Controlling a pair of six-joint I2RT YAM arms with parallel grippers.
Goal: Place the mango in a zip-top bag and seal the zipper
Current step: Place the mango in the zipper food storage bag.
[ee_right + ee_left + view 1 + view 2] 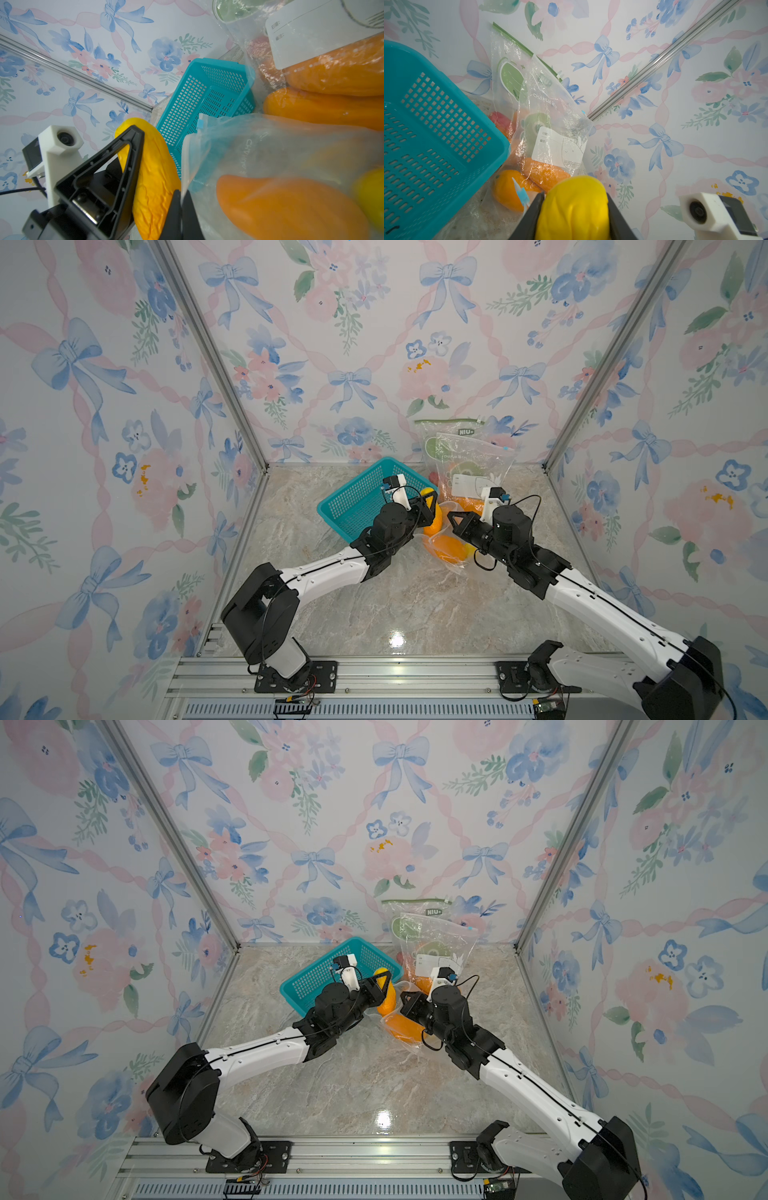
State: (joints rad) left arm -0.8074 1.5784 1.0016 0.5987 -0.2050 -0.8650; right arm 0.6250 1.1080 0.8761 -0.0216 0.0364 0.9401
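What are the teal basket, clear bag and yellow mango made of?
The teal basket: rigid matte plastic; moulded grid of holes.
The clear bag: thin glossy plastic film; crinkles, shows fruit through.
The yellow mango: probably a rubbery replica; uniform colour, moulded wrinkles.

Left arm [320,576]: we are seeing white shells, a thin black cable running along them and small dark screw holes.
Right arm [594,605]: we are finding the same white shells, black cable and screw holes.
Joints [259,614]: we are looking at bulky matt black housings.
Wrist cameras [62,141]: we are noting white blocky mounts, each carrying a round black lens.
Left gripper [574,199]: we are seeing black fingers [135,145] shaped as hollow triangles.
Right gripper [182,196]: we are seeing matching black fingers [451,515].
Base plates [322,676]: we are spotting black plates with silver screws; red and black wires [305,691] are trailing below one.
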